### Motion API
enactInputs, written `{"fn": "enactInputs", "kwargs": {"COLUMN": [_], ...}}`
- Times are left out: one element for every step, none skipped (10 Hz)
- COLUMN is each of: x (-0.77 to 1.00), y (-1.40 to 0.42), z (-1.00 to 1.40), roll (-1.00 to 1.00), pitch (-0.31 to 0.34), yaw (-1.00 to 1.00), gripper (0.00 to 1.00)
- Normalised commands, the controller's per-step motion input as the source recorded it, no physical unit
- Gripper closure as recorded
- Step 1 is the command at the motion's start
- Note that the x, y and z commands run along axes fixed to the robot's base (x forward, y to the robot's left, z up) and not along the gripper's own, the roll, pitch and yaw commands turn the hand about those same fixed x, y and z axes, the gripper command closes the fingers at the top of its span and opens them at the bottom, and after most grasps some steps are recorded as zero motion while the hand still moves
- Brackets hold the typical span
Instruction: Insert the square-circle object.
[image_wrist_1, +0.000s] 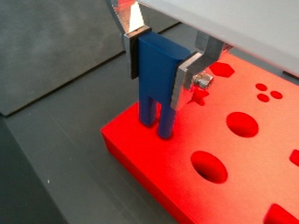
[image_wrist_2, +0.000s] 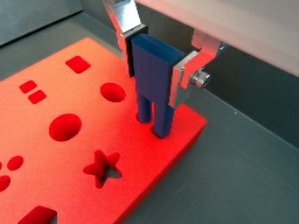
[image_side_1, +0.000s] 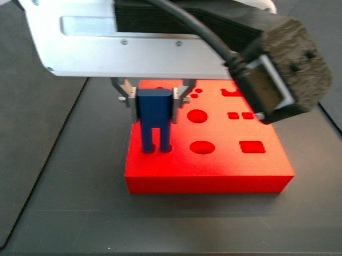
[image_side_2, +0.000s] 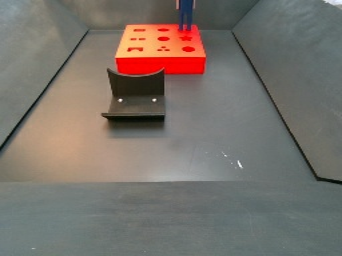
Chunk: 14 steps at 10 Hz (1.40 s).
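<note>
Blue square-circle object (image_wrist_1: 156, 74), upright in the pincer (image_wrist_1: 163, 61)

Rectangular body clamped between the silver fingers (image_wrist_2: 187, 72); its two parallel legs point down (tips at the red slab's (image_side_1: 214, 165) top, near one corner).

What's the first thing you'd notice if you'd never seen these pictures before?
The big bright red block full of shaped holes jumps out against the dark grey floor. Next is the small blue square-circle object, clamped upright in the gripper, its two legs down at the block's top near one corner. In a side view, a dark fixture stands alone on the floor in front of the block.
</note>
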Motion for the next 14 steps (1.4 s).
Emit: {"fn": "enactInputs", "kwargs": {"x": [0.12,0.00,-0.05,-0.25,-0.21,-0.15,-0.08,-0.08,-0.13,-0.12,-0.01,0.00,0.00,0.00], "y": [0.00,0.00,0.00,0.00,-0.02,-0.05,-0.08,-0.08,-0.07,-0.03,0.00,0.00,0.00,0.00], "z": [-0.22,-0.29,-0.42,-0.63,-0.68,-0.70,-0.68,-0.71,-0.77,-0.65,-0.17,-0.05,0.00,0.00], "roll": [0.00,0.05,0.06,0.07,0.06,0.06,0.06,0.04,0.05,0.04,0.01,0.00,0.00,0.03], "pitch": [-0.004,0.000,-0.034,-0.090,-0.114,-0.127,-0.126,-0.139,-0.163,-0.140,-0.011,0.000,0.000,0.000], "yaw": [0.04,0.00,0.00,0.00,0.00,0.00,0.00,0.00,0.00,0.00,0.00,0.00,0.00,0.00], "gripper": [1.00,1.00,1.00,1.00,1.00,1.00,1.00,1.00,1.00,1.00,1.00,1.00,1.00,1.00]}}
